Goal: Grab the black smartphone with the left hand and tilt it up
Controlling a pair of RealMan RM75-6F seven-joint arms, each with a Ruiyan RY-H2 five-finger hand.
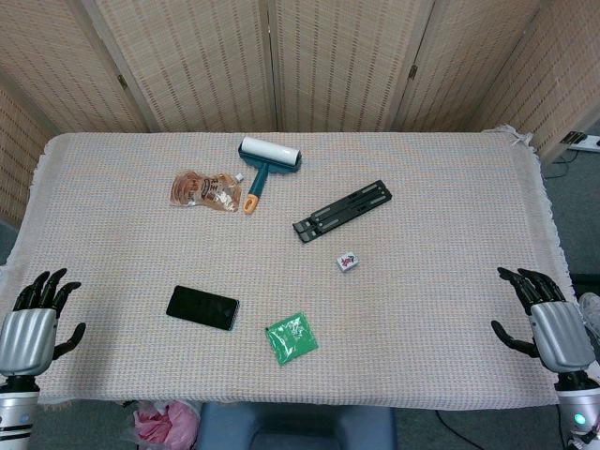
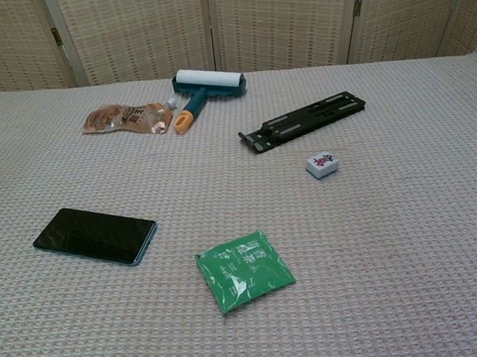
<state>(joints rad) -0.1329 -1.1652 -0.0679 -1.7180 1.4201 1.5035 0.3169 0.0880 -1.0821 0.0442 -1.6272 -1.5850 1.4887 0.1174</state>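
The black smartphone lies flat, screen up, on the woven tablecloth toward the front left. My left hand hovers at the table's left front edge, well left of the phone, fingers spread and holding nothing. At the right front edge my right hand is likewise spread and empty. Neither hand shows in the chest view.
A green packet lies just right of the phone. Farther back sit a small white tile, a black folding stand, a lint roller and a brown pouch.
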